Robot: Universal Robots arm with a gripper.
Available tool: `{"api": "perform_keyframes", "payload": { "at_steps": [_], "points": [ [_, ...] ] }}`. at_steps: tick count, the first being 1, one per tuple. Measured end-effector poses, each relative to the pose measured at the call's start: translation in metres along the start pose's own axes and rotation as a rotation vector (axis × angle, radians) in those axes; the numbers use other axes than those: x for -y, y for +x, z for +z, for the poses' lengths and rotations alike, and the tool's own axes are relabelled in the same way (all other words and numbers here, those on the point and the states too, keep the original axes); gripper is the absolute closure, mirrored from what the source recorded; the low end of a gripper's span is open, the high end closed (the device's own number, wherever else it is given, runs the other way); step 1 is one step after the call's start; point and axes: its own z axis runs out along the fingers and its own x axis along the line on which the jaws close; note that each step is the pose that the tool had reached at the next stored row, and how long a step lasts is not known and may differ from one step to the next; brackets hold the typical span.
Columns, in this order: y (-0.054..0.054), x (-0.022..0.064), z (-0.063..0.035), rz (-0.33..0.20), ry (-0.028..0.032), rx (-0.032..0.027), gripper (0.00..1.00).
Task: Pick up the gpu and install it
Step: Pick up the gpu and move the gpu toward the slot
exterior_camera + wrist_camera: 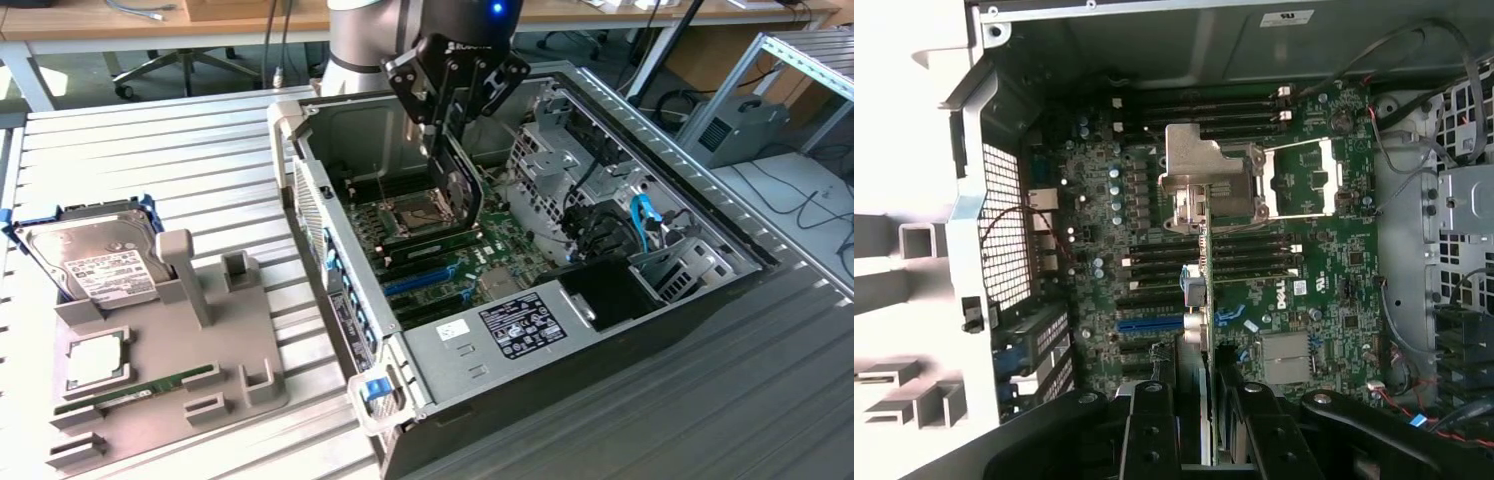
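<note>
Black pincer around one gpu

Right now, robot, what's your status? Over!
Hand shut on the gpu. It hangs on edge in the open computer case, over the motherboard. Nothing seen in the way.
</note>
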Motion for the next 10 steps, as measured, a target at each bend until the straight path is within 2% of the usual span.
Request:
{"api": "perform_keyframes", "payload": {
  "at_steps": [10],
  "points": [
    [-0.0016, -0.0001, 0.0033, 0.000, 0.0012, 0.0001, 0.73]
  ]
}}
